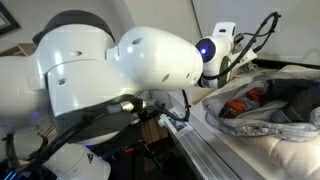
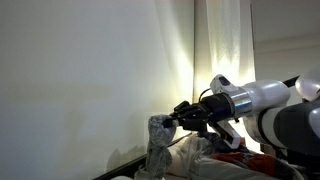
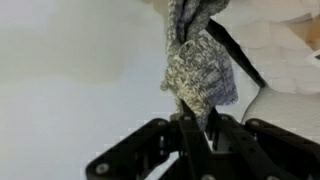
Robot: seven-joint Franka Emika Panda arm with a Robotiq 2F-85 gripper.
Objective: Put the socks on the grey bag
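Note:
My gripper (image 3: 196, 128) is shut on a speckled grey sock (image 3: 200, 68), which bunches out just past the fingertips. In an exterior view the gripper (image 2: 172, 120) is held up in the air by a pale wall, and the sock (image 2: 158, 142) hangs limp from it. An orange-red sock (image 1: 238, 105) lies on the light grey, slightly shiny bag (image 1: 245, 128), with dark blue-grey fabric (image 1: 292, 95) beside it. In that view my own arm hides the gripper.
The arm's big white joints (image 1: 110, 60) fill most of an exterior view. A cream-coloured cloth (image 1: 285, 158) lies under the bag. A metal rail (image 1: 200, 140) runs along the near edge. A white curtain (image 2: 222, 40) hangs behind the arm.

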